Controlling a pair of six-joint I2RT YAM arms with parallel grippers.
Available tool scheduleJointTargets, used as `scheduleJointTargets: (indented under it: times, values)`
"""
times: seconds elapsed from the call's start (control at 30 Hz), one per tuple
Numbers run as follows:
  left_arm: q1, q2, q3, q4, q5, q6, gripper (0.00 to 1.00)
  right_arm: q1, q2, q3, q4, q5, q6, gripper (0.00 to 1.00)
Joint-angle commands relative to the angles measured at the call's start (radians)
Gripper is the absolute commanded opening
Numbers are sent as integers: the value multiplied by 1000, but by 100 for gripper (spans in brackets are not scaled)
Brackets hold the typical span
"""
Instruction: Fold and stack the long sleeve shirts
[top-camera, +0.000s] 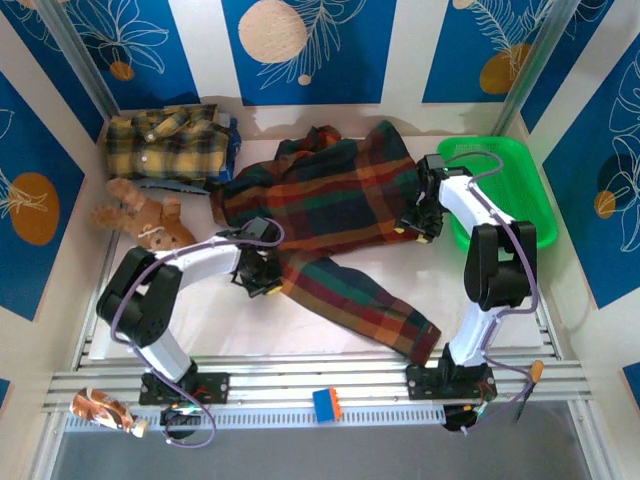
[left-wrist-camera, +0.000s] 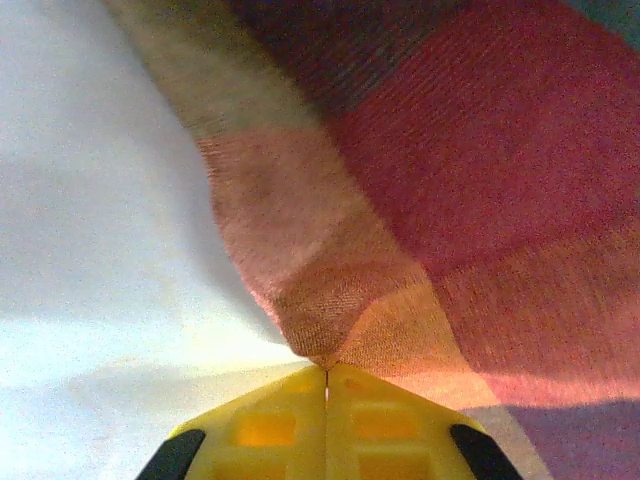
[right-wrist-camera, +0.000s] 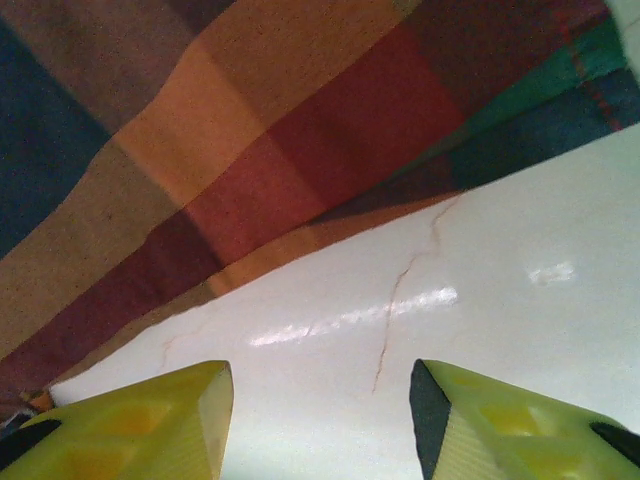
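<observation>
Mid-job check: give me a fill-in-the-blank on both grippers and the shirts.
1. The left gripper is ___ on the dark shirt.
2. The right gripper hangs ___ above the table.
3. The yellow shirt lies just behind the ___.
Missing words: shut; open; bear.

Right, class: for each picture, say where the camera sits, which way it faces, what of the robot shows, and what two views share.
Top external: above and behind, looking down on the table; left arm and right arm whole.
Left wrist: on the left arm, looking along its shut left gripper, which pinches the dark plaid shirt.
Right wrist: on the right arm, looking down past the open right gripper at that shirt's edge and bare table.
Shared: both wrist views show that shirt.
</observation>
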Motion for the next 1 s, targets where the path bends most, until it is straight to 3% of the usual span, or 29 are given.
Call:
scheduleJointTargets:
  times: [0.0, 0.33, 0.5, 0.77, 0.97]
  values:
    - [22, -107, -53, -71, -92, 63, 0, -35, -9, -36, 31, 16, 25, 52]
    - [48, -280, -130, -155, -149, 99, 0, -53, -13, -108, 75, 8, 48, 52]
    - [50, -307, -146, -129, -125, 106, 0, -72, -19, -124, 45, 5, 76, 51]
    - [48, -347, -149, -117, -108, 121, 0, -111, -177, -273, 22, -60, 88, 51]
    - [49, -353, -165, -102, -83, 126, 0, -134, -164, -348, 93, -92, 108, 51]
